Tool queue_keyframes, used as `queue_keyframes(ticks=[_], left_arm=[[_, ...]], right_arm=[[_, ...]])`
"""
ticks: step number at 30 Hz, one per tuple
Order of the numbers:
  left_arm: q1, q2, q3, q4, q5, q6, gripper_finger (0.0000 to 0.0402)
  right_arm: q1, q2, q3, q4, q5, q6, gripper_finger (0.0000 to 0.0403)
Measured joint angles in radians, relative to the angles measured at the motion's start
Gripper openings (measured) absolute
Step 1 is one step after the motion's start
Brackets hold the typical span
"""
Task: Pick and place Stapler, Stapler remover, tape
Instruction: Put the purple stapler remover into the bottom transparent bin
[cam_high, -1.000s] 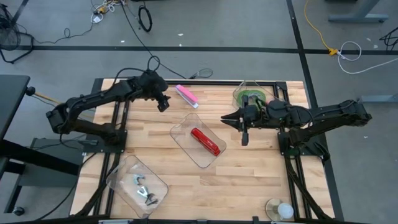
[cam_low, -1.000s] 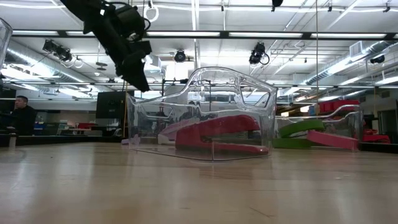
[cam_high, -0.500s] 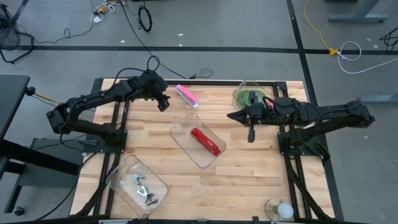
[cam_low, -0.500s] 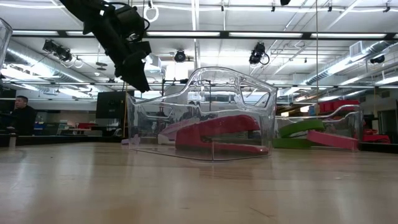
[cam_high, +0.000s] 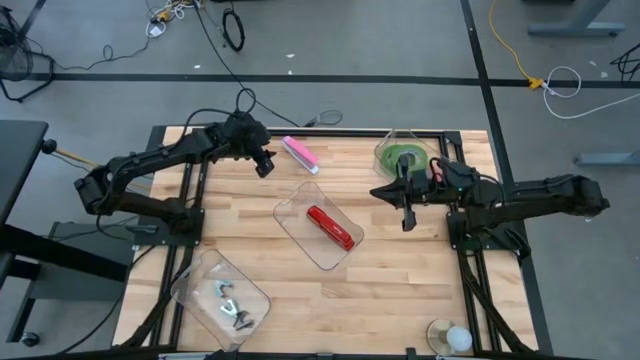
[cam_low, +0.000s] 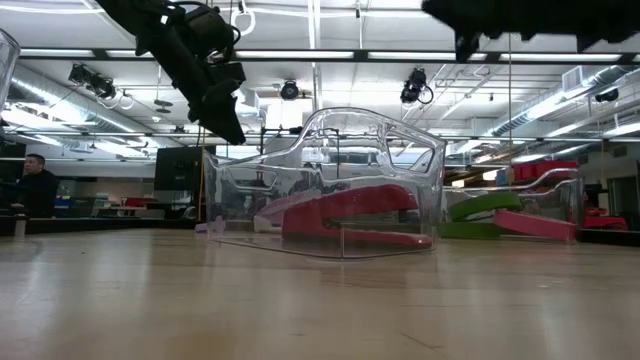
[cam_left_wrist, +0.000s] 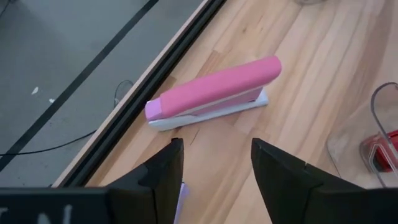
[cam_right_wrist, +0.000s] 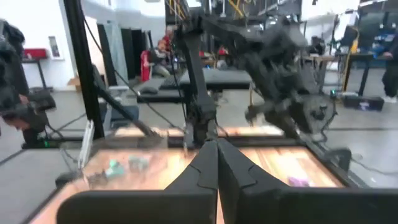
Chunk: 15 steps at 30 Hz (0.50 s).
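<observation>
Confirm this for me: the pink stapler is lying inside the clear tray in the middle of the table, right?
No. The pink stapler lies on the bare table, outside the clear tray; the high view shows it. The tray holds a red stapler.

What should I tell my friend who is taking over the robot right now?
Left gripper: open, empty, hovering just short of the pink stapler, which lies on the bare table near the far edge.
Right gripper: shut, empty, raised near the tape container.
Done: red stapler in the middle clear container; staple removers in the near-left container; green tape in the far-right container.
Left: pick up the pink stapler and place it, probably with the red one.
</observation>
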Motion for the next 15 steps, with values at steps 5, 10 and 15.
queue_keyframes(ticks=[5,10,15], left_arm=[[0.000,0.000,0.000,0.000,0.000,0.000,0.0182],[0.000,0.000,0.000,0.000,0.000,0.000,0.0177],[0.000,0.000,0.000,0.000,-0.001,0.000,0.0177]], right_arm=[[-0.045,-0.083,-0.139,0.039,-0.012,0.010,0.0000],[-0.068,-0.196,-0.242,0.071,-0.048,0.042,0.0000],[-0.065,-0.254,-0.292,0.030,0.015,0.061,0.0000]])
